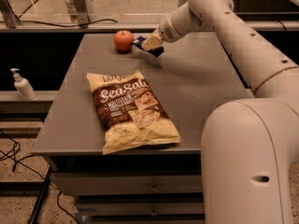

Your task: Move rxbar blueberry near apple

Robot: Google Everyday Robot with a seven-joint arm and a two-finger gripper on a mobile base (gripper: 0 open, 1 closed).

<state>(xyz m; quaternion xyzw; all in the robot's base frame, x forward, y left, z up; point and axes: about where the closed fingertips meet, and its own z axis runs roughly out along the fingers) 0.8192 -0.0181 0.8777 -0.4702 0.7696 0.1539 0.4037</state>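
Observation:
The red-orange apple (pixel 123 40) sits near the far left edge of the grey table (pixel 205 92). My gripper (pixel 150 45) is just to the right of the apple, low over the table, shut on the dark navy rxbar blueberry (pixel 141 43). The bar's dark ends stick out on both sides of the tan fingers (pixel 152 42), and its left end is close to the apple. I cannot tell whether the bar touches the table.
A large tan-and-brown Sea Salt chip bag (pixel 130 110) lies at the front middle of the table. A white pump bottle (pixel 21 85) stands on a lower shelf to the left. My white arm (pixel 243 45) crosses the right side of the view.

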